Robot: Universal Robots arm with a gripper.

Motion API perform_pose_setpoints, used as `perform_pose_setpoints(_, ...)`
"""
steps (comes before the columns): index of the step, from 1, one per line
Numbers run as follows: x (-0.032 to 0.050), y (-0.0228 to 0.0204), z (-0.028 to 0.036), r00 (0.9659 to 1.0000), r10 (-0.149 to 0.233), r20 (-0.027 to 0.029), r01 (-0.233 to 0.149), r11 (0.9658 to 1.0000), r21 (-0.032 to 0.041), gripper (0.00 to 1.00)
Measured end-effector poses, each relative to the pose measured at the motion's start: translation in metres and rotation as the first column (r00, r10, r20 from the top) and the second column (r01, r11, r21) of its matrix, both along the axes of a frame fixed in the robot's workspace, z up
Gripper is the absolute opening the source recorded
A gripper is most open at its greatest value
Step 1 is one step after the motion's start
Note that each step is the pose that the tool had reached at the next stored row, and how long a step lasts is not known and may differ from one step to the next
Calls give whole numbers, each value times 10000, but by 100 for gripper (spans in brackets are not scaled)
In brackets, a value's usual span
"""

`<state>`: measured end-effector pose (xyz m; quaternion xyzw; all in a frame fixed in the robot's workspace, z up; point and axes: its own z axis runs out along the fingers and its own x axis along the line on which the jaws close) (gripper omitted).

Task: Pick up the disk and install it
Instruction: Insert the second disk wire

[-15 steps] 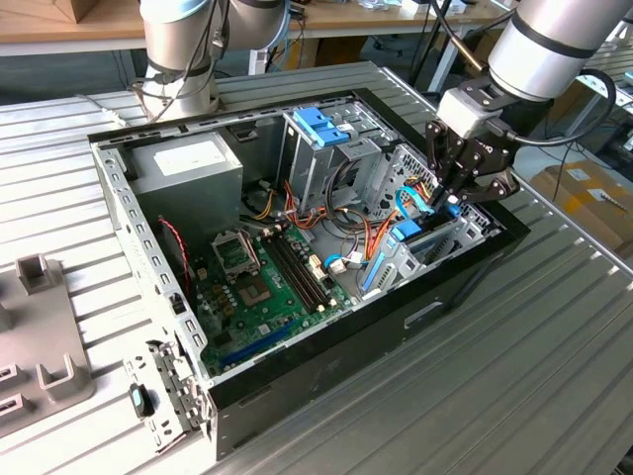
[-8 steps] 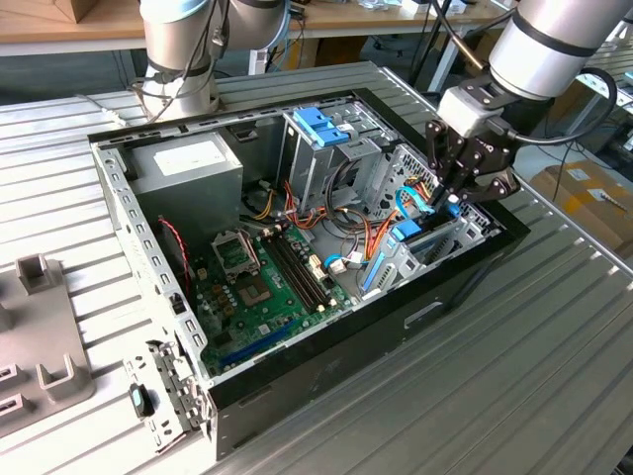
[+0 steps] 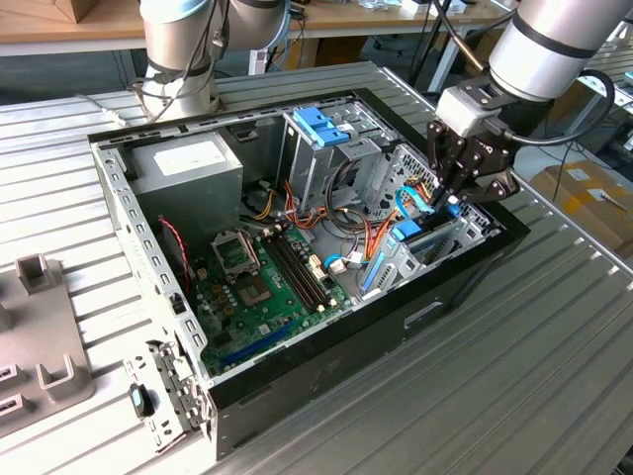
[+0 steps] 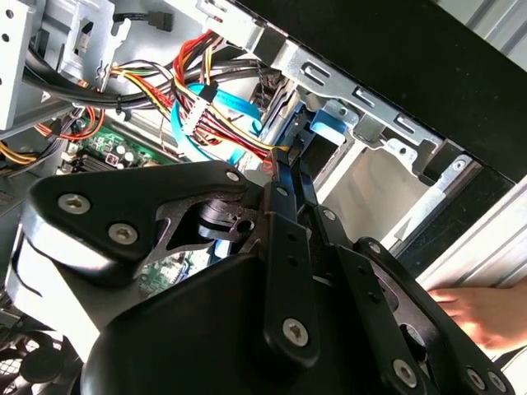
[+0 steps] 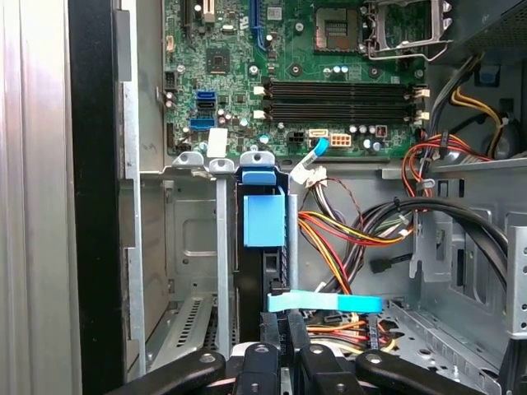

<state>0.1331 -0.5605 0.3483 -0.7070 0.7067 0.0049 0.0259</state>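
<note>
Arm enters from the upper corner at the exterior view's right, light-grey wrist segment angled down and toward the exterior view's left. Black hand (image 3: 453, 193) hangs below the wrist, linkages spread at the base, fingers pointing downward. In the second wrist view the fingers (image 4: 286, 177) converge to a narrow tip, nearly closed. In the first wrist view the finger bases (image 5: 284, 362) sit side by side, close together

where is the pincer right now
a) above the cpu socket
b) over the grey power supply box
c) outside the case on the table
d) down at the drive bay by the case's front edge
d: in the exterior view the pincer reaches into the bay at the case's far right end, by the blue-railed disk, away from the power supply.
</note>
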Motion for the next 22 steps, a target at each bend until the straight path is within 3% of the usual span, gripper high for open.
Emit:
perform_pose_setpoints(4,0,0,-40,10000,-1,0,1,10000,-3,16)
perform_pose_setpoints(12,0,0,-48,10000,0,0,0,10000,9,18)
perform_pose_setpoints(13,0,0,-43,10000,-1,0,1,10000,0,24)
perform_pose_setpoints(17,2,10,-1,10000,-1,0,1,10000,0,24)
perform_pose_setpoints(22,38,10,3,10000,-1,-11,1,10000,-1,24)
